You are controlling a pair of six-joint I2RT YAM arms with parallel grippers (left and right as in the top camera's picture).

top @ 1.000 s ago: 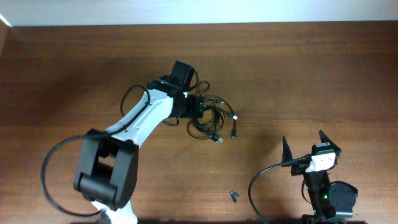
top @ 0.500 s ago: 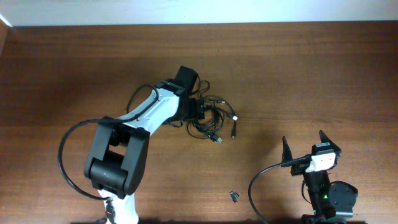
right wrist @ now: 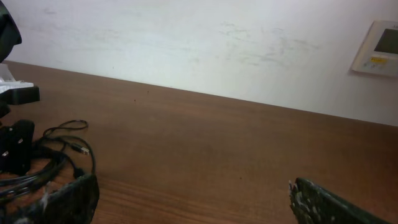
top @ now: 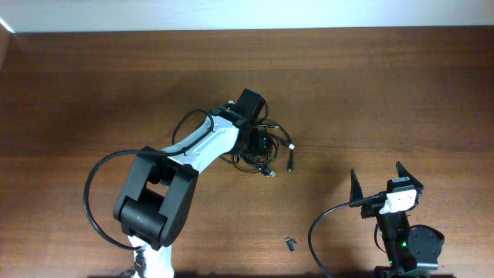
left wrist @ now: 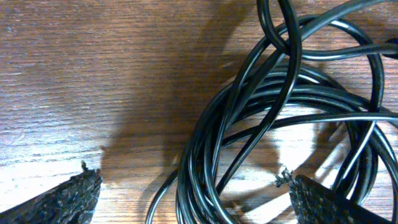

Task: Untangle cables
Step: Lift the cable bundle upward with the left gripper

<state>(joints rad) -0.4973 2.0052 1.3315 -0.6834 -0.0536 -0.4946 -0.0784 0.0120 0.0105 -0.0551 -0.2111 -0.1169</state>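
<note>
Glossy black cables [left wrist: 202, 149] looped on wood-grain table [left wrist: 93, 74].

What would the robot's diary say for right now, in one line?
left gripper: open, straddling cables | right gripper: open, empty, away from cables | cables: tangled heap on table

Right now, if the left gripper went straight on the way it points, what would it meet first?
Most likely the cables: their tangle lies right ahead of the open left gripper, though depth is unclear.
</note>
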